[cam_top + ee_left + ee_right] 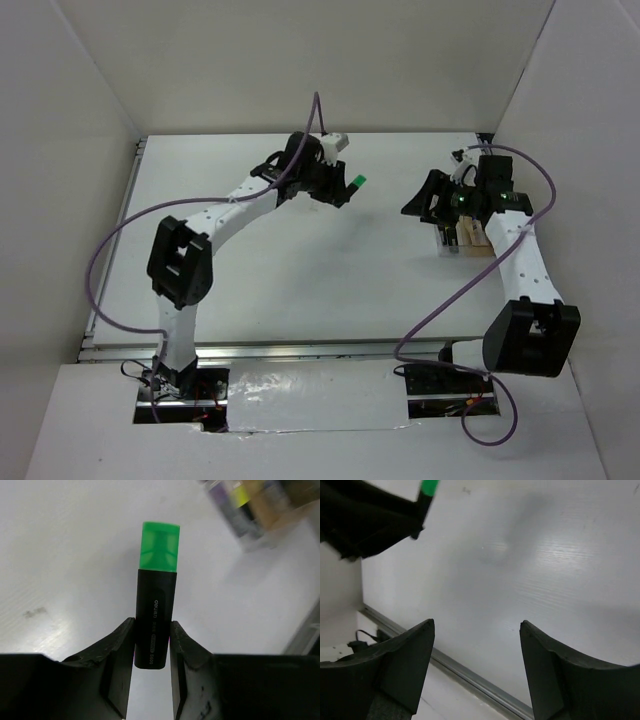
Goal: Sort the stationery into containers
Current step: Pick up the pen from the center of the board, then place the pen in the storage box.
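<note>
On my left, the left hand is pinched tight on the black barrel of the green-capped highlighter, holding it over the white counter, cap pointing right. Over to the right, the clear container sits just under the right hand, whose fingers are spread wide with nothing between them.

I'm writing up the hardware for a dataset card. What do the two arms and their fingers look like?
The left arm and right arm share white links dotted with small holes, joined by bulky black housings. A left purple cable and a right purple cable loop loosely from base to wrist. The left fingers and right fingers are matte black, curved and tapering.
</note>
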